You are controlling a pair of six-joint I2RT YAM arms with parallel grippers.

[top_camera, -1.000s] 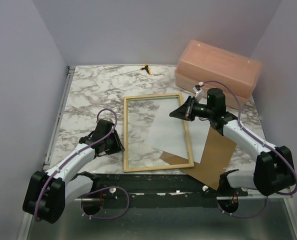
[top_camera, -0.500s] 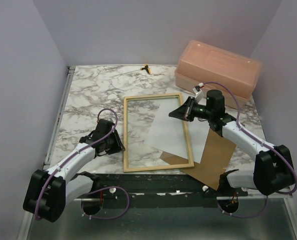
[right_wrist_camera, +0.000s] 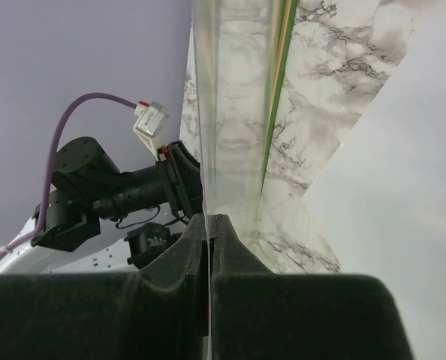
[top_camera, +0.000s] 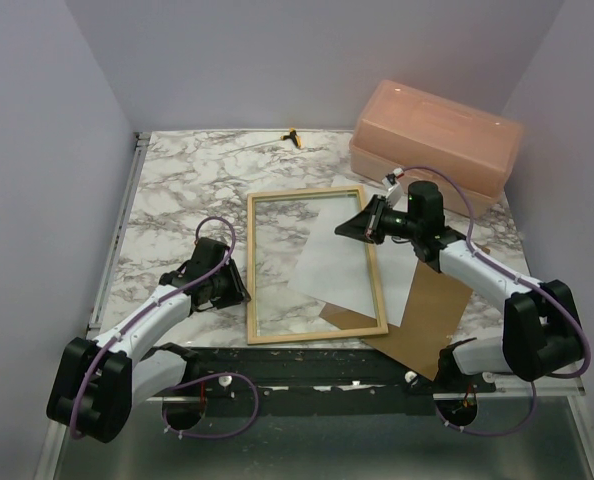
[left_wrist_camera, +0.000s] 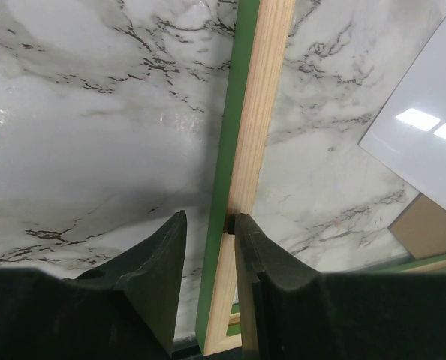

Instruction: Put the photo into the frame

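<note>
- The frame lies flat in the middle of the marble table, with its bare wood side up. In the left wrist view its outer edge shows green.
- The photo lies white side up. Its left part is inside the frame; the rest crosses under the right rail and lies on the table.
- A brown backing panel lies under the near end of the photo and reaches to the right front of the table.
- The left gripper stands over the left rail of the frame. Its jaws are only a little apart, one finger on each side of the rail. The inner finger touches the wood; beside the outer finger a thin strip of table shows.
- The right gripper is at the right rail, near the far left corner of the photo. Its fingers are pressed together. If a thin edge is caught between them, I cannot tell.
- A pink plastic box stands at the far right.
</note>
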